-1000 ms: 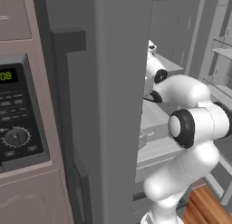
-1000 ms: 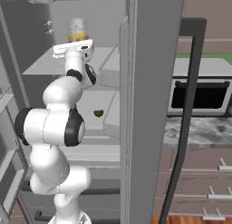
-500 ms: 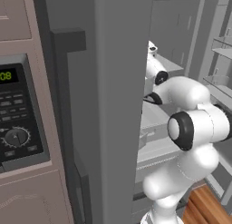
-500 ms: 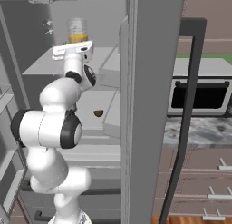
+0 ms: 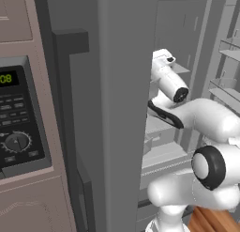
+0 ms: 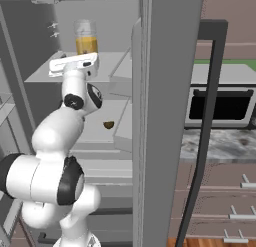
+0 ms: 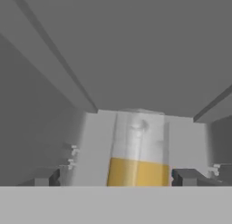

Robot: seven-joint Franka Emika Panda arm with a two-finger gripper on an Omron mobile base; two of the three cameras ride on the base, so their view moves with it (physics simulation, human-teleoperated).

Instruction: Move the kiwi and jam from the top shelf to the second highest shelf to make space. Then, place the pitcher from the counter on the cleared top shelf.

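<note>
The pitcher (image 6: 86, 37), clear with yellow in its lower half, stands upright on the top shelf (image 6: 42, 71) inside the open fridge. My gripper (image 7: 115, 177) is open right in front of it. In the hand view the pitcher (image 7: 138, 150) rises between the two dark fingertips (image 7: 186, 177), with a gap on each side. One level down, the kiwi (image 6: 108, 124) lies on the second highest shelf (image 6: 95, 133). The jam is hidden. The speckled counter (image 6: 220, 141) lies to the right of the fridge.
The open fridge door (image 6: 170, 116) stands close on the arm's right, with its dark handle (image 6: 205, 131) beyond. A silver toaster oven (image 6: 225, 103) sits on the counter. A wall oven panel (image 5: 14, 118) and the other fridge door (image 5: 122, 109) are on the left.
The jaws have opened and let go of the pitcher, which stays standing on the top shelf. The arm has clearly moved.
</note>
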